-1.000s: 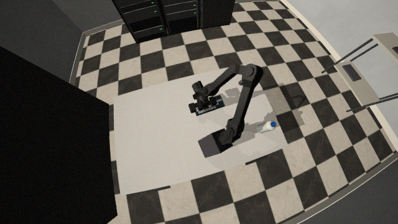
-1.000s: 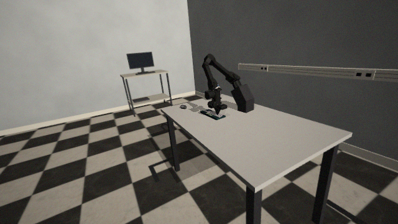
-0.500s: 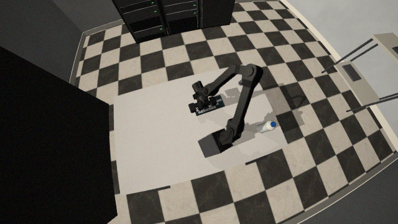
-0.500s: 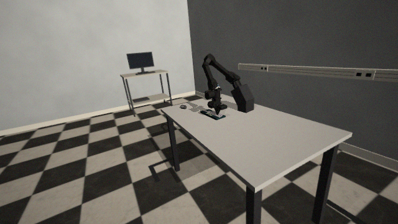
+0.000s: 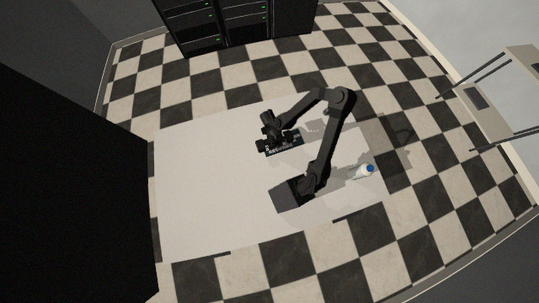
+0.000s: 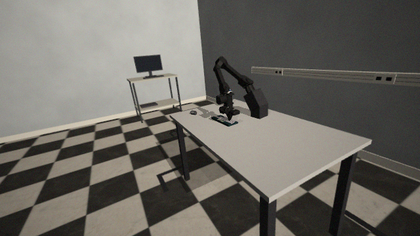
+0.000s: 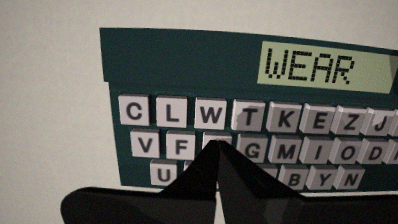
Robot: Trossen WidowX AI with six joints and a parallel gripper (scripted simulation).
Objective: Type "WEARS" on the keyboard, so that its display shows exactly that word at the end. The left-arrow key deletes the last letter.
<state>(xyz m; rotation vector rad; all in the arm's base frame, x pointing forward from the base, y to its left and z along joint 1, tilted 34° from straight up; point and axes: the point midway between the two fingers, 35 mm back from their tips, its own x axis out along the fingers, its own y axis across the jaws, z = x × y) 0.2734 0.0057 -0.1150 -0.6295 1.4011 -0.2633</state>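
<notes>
Table, keyboard, display "WEAR".

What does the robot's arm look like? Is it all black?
Yes. The arm is matte black all over, made of long boxy links joined by round joints, on a chunky dark base. The gripper ends in two dark, wedge-shaped fingers that taper to a point. No cables, stickers or writing show on it.
</notes>
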